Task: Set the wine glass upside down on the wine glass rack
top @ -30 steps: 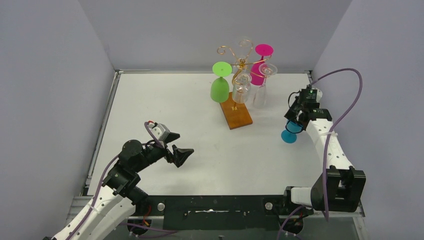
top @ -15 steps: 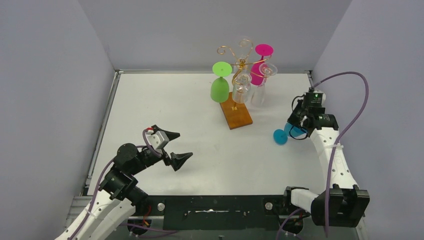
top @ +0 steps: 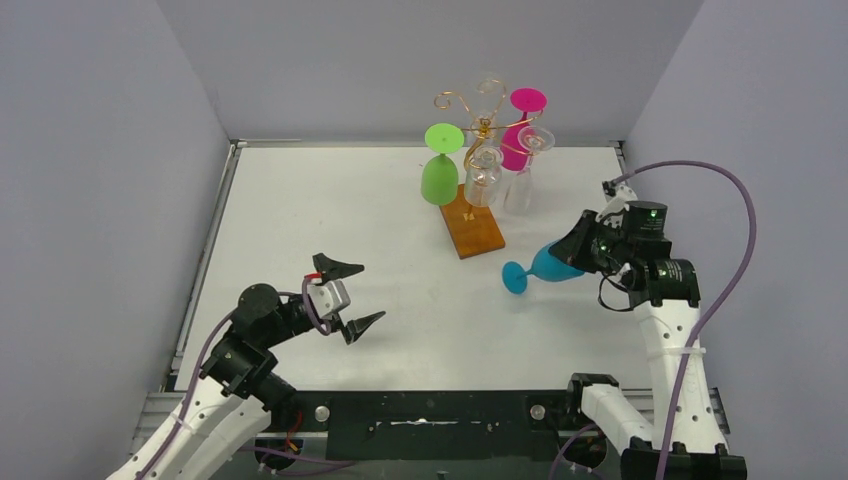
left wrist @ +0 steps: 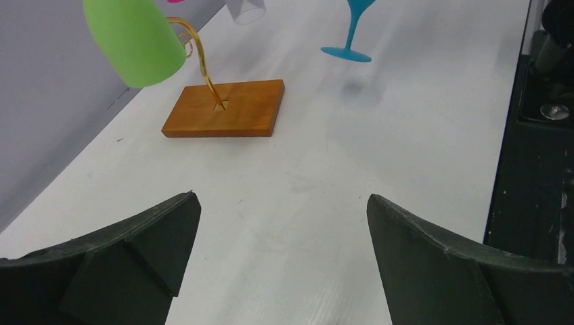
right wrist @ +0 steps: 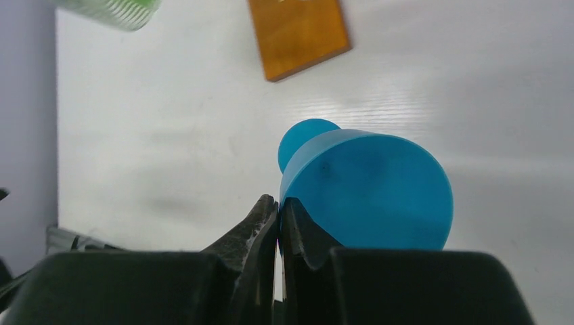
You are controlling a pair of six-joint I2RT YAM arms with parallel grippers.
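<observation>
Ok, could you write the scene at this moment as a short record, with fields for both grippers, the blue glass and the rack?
left gripper: open, empty, high over the table
right gripper: shut on the blue wine glass
blue wine glass: off the table, tilted, foot pointing away from the gripper
wine glass rack: holds a green glass, a pink glass and clear glasses, upside down
</observation>
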